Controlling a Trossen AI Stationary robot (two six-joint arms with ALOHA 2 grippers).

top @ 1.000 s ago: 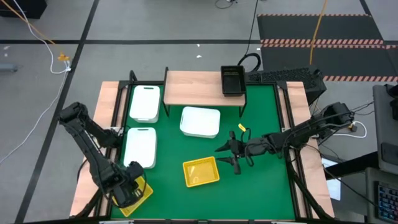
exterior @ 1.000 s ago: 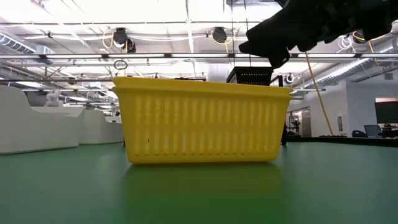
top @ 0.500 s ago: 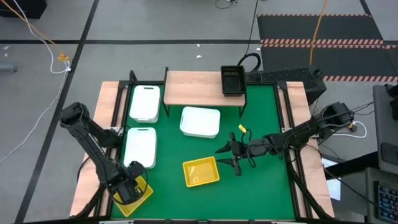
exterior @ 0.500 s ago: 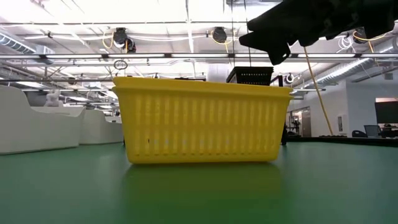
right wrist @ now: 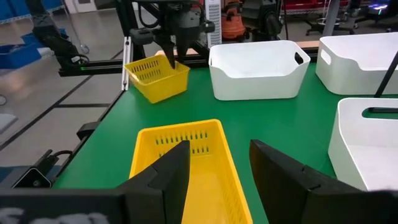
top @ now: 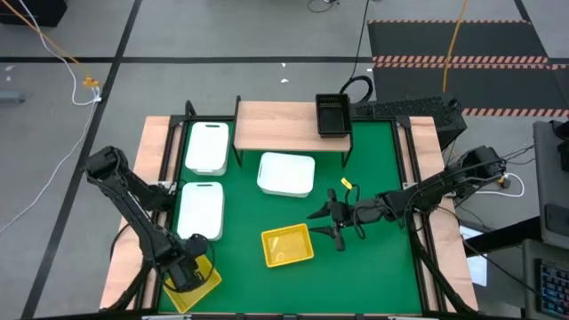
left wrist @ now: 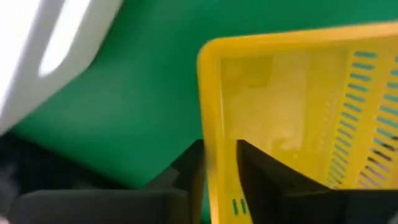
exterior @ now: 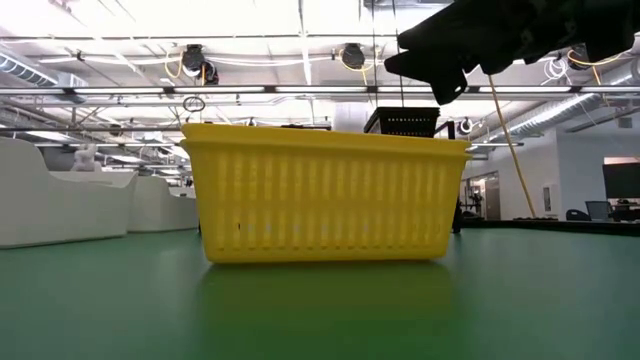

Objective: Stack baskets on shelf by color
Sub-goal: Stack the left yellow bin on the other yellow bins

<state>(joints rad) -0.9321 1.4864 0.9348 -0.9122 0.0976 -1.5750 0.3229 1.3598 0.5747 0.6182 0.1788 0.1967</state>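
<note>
Seen from above, a green table (top: 391,160) carries several small baskets and two dark robot arms. At the far left, near the front corner, the left tool (top: 191,271) is closing on the rim of a yellow mesh basket at the corner (top: 197,282); the left wrist view shows one finger (left wrist: 186,177) outside the basket's wall and the other inside it, not yet pinching that wall. The basket looks tilted, though whether it is lifted off the table cannot be told.

Just beside that arm, two white baskets sit in a column along the left side: the nearer white basket (top: 199,210) and, behind it, the rear white basket (top: 207,147).

Toward the middle, the shelf (top: 276,127), a light-brown board on thin black legs, stands along the back edge. A third white basket (top: 286,174) sits on the table just in front of it. Nearer the front, a second yellow basket (top: 287,245) rests upright on the table; it fills the low view.

At the right end of the shelf stands a black mesh basket (top: 332,116).

On the right, the right tool (top: 324,220) hovers just beside the second yellow basket's right edge, its fingers spread apart and holding nothing.
</note>
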